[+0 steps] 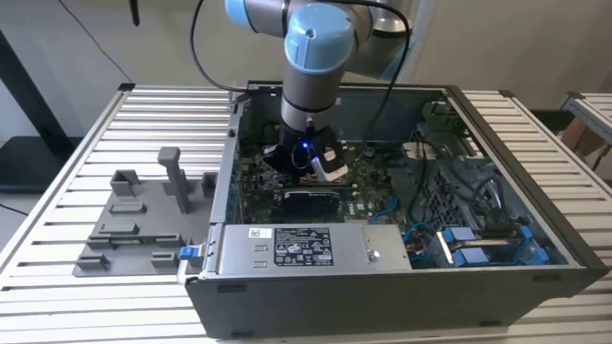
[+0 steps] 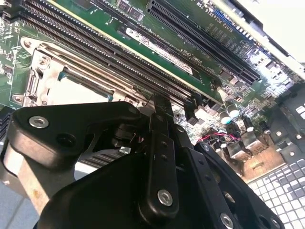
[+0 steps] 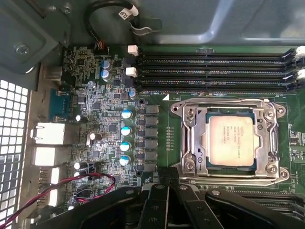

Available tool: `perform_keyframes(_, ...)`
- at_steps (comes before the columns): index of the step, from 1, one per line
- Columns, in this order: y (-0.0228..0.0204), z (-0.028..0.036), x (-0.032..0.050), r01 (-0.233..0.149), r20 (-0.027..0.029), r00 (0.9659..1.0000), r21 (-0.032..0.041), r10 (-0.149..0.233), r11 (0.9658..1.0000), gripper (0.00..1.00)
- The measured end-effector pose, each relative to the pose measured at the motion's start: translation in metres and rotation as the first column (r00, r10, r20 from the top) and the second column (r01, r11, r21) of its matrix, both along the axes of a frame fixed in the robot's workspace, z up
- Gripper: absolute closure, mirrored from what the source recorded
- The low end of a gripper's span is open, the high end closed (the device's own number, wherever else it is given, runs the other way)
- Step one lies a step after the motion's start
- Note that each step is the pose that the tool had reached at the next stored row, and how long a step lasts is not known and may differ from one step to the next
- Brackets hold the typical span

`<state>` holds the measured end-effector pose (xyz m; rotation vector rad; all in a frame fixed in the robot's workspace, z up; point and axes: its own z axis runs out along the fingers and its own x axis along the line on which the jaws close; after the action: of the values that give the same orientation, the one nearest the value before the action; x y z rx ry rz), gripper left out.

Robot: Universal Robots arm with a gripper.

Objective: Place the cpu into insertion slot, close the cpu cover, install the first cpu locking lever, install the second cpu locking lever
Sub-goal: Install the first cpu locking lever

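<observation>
The gripper (image 3: 167, 174) was in view; it was shut, holding nothing. We found the cpu (image 3: 231, 140) seated in the insertion slot (image 3: 190, 143), under the cpu cover (image 3: 228, 106), inside the computer case (image 1: 497, 279) on a slatted table (image 1: 115, 129).

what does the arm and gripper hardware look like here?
The arm is a grey metal tube with light blue joint caps; a black cable runs down alongside it. A small blue light glows at the wrist above a white-and-black attachment. In both wrist views the gripper is matte black plastic linkage: rounded arms and flat bars joined by silver screws and pins.
</observation>
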<state>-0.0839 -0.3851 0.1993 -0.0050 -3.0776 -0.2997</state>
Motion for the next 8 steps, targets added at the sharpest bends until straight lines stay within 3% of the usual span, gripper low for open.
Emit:
perform_keyframes(2, 0.0004, 0.0057, 0.0002, 0.0, -0.0015, 1.0, 0.0018, 0.0, 1.0, 0.89)
perform_keyframes(8, 0.0004, 0.0329, 0.0004, 0.0, -0.0064, 1.0, 0.0019, 0.0, 1.0, 0.89)
